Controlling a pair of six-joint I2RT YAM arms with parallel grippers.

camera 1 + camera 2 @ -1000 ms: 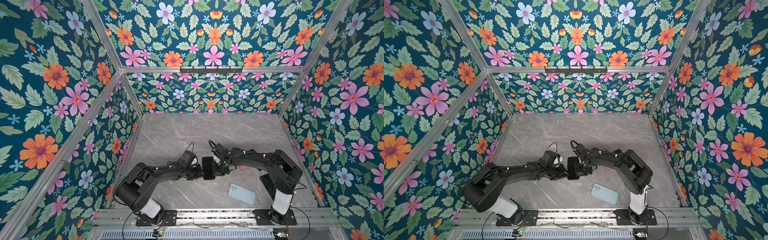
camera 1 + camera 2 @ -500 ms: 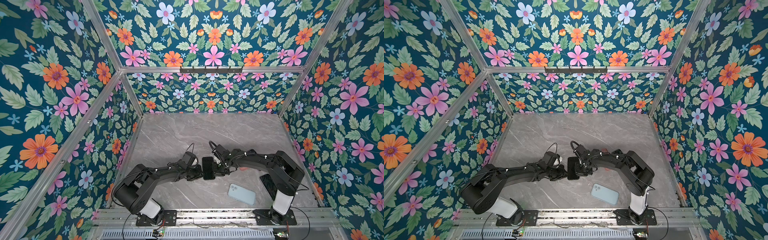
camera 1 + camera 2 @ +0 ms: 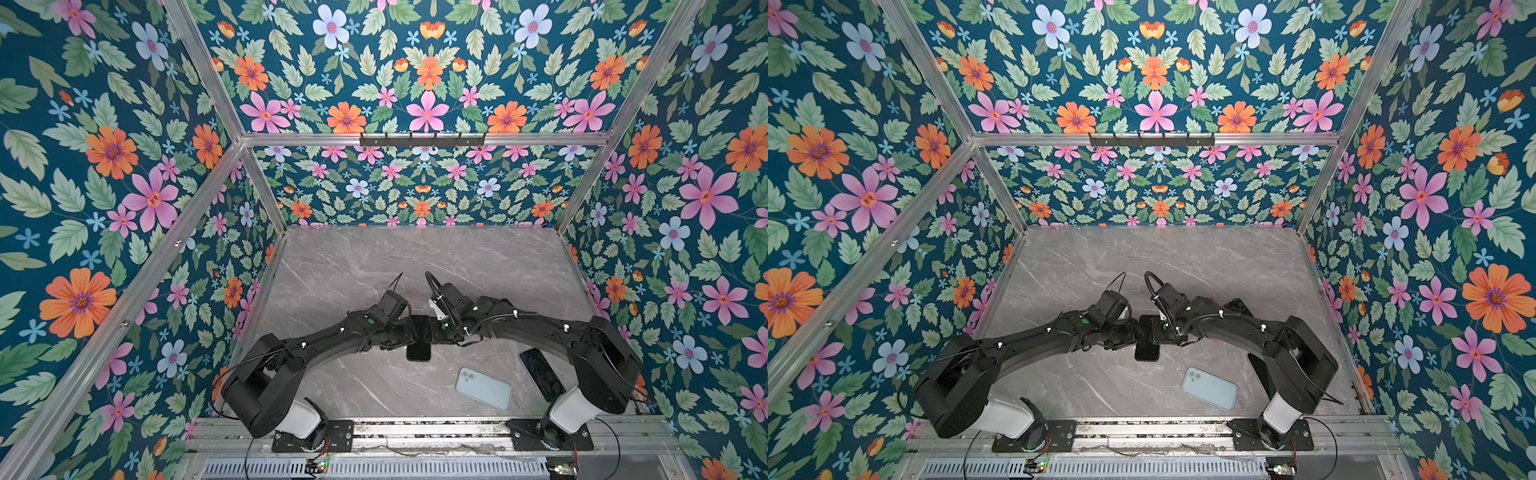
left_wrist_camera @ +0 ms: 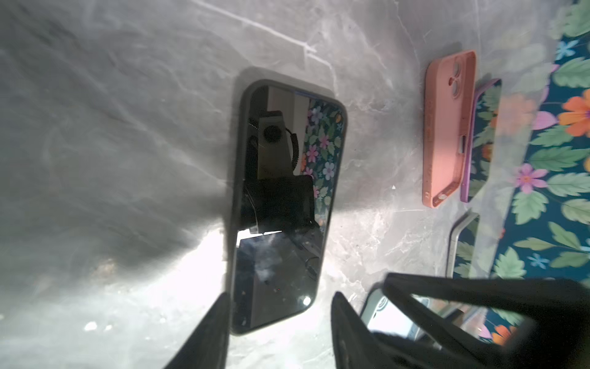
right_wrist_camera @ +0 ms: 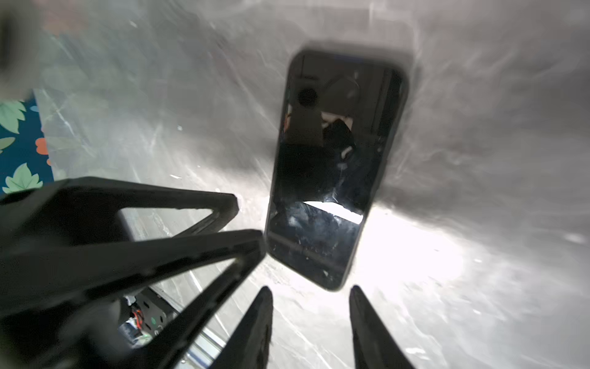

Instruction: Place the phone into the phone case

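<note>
A black phone (image 3: 418,340) (image 3: 1147,340) lies screen up on the marble table, and a dark phone case rim (image 4: 238,191) runs round its edge. My left gripper (image 4: 281,298) is open, with its fingertips either side of one short end of the phone (image 4: 281,204). My right gripper (image 5: 310,289) is open too and stands by the same short end of the phone (image 5: 335,166), touching nothing. In both top views the two grippers meet at the phone from left (image 3: 408,337) and right (image 3: 433,332). The left fingers (image 5: 242,246) show beside the phone in the right wrist view.
A light blue phone-shaped thing (image 3: 483,388) (image 3: 1209,388) lies near the front rail. A dark phone (image 3: 540,374) lies under the right arm. A pink case (image 4: 447,127), a purple-edged phone (image 4: 482,140) and a pale case (image 4: 463,242) lie by the wall.
Both grippers have opened and let go of the phone's sides. The phone stays flat on the table in the same spot.
</note>
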